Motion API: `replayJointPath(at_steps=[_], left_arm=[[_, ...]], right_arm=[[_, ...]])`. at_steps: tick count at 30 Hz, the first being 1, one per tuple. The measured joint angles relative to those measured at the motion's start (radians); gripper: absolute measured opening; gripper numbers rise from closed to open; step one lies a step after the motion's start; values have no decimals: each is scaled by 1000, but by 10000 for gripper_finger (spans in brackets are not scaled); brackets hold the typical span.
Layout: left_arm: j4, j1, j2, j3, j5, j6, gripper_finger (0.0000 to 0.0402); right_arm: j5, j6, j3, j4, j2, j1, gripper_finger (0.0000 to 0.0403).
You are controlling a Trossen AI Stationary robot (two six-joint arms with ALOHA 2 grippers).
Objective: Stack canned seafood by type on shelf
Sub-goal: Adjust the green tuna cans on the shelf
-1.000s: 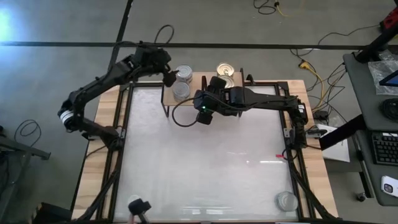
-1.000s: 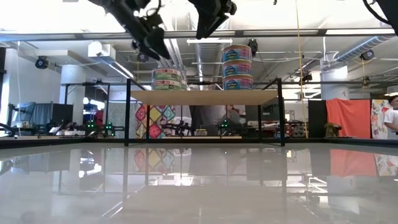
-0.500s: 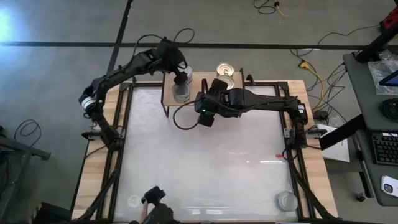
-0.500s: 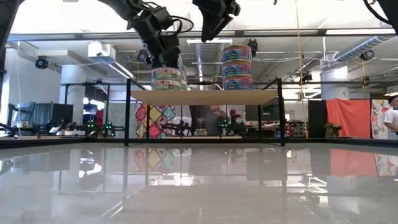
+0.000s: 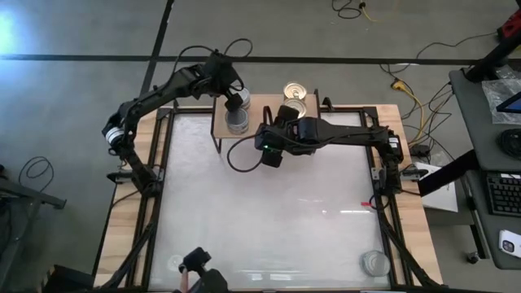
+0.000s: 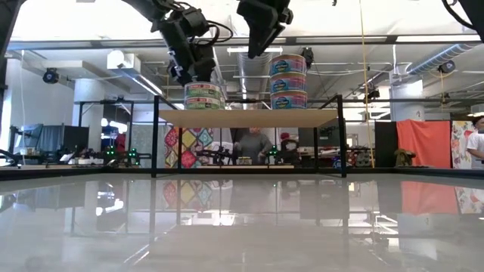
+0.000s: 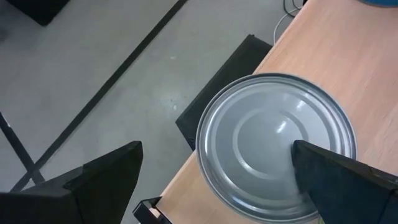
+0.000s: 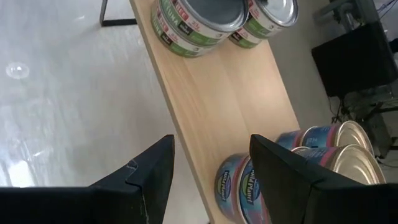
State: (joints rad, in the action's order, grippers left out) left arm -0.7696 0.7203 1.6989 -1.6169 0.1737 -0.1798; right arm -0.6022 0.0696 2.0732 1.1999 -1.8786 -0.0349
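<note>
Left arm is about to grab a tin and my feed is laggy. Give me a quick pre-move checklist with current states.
1. Left gripper open over a silver-topped tin: ok, but one finger is over its lid.
2. That tin sits fully on the shelf: cannot tell, it lies close to the shelf's edge.
3. Right gripper holds nothing: ok, nothing between its fingers.
4. Right arm clear of the left: ok, it hovers beside the shelf's table-side edge, apart in the high view.
5. Blue-labelled stack upright: ok.
6. Green-labelled stack upright: ok.
</note>
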Motion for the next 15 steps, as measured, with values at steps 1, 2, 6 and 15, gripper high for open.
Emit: replayJointPath(at_steps=[1,2,6,15], left_arm=[[1,-1,0,0,0,0,398],[1,-3,0,0,0,0,398],[5,-6,0,1,2,0,398],[54,-6,-45,-3,2,-2,398]], right_arm=[[0,0,-2,0,0,0,201],[0,1,-3,0,0,0,201],[0,5,-6,-1,0,0,201],[0,11,-6,0,0,0,201]])
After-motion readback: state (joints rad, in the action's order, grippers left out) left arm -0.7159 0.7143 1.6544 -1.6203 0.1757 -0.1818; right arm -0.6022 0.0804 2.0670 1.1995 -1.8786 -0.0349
